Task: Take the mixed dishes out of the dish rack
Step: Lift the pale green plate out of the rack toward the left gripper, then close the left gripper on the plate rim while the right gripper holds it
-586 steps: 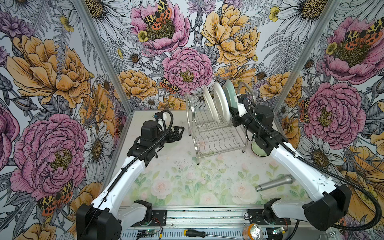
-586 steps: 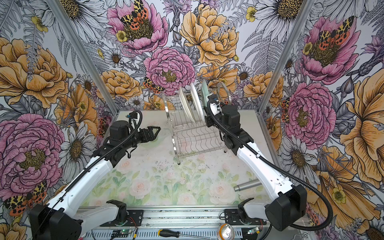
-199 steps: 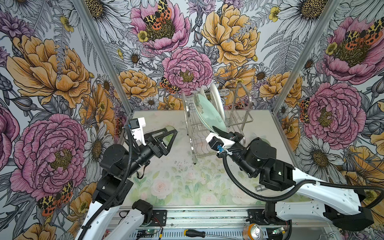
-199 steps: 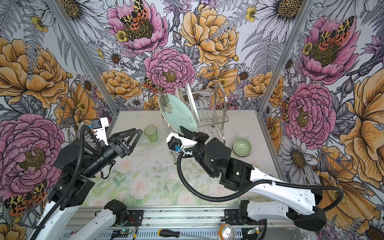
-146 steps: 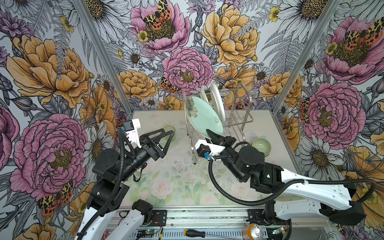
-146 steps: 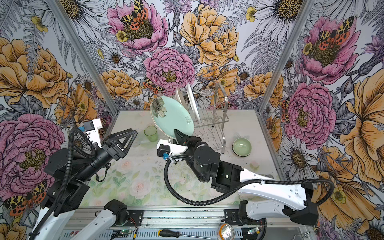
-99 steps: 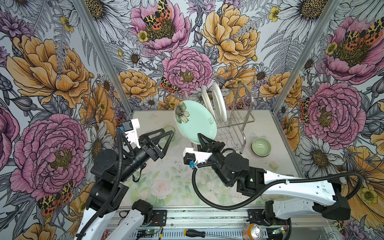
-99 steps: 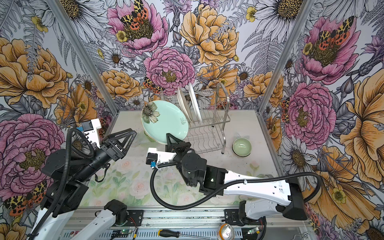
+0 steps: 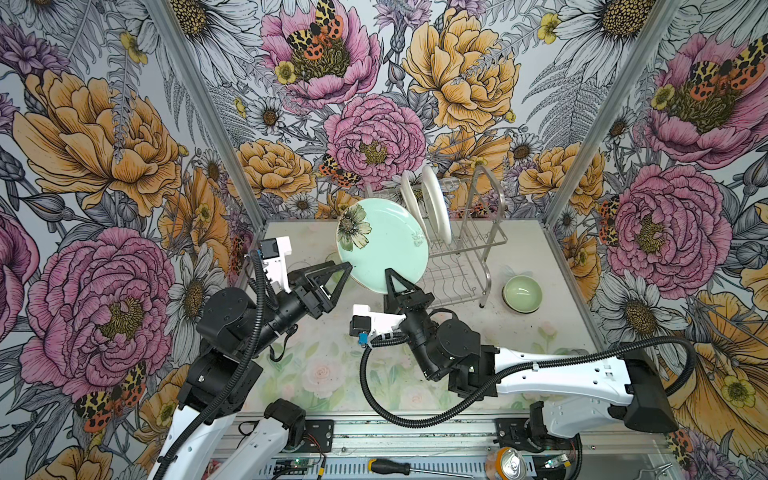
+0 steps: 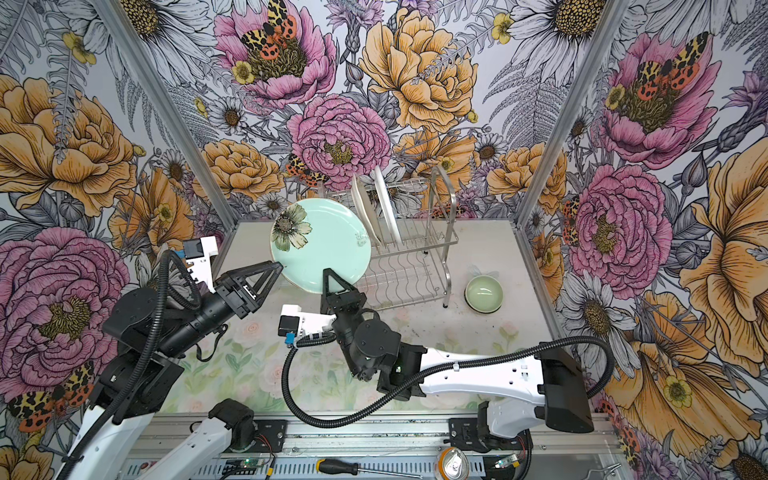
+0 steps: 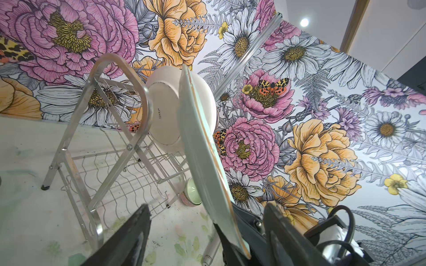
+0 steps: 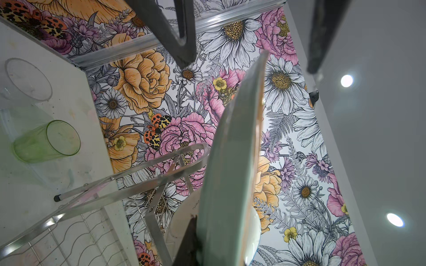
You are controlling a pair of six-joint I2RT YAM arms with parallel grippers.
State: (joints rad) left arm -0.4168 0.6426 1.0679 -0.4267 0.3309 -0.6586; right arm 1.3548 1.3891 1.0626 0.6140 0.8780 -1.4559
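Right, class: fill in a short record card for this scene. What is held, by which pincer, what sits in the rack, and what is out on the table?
held: mint plate, tilted in the air, left of the rack
right pincer: shut on the mint plate's lower rim
left pincer: open, jaws either side of the mint plate's rim, not gripping
in rack: two plates, on edge
on table: bowl, tumbler, glass

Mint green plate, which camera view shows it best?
Both top views: the mint green plate shows nearly its whole round face there. The left wrist and right wrist views catch it only almost edge-on.
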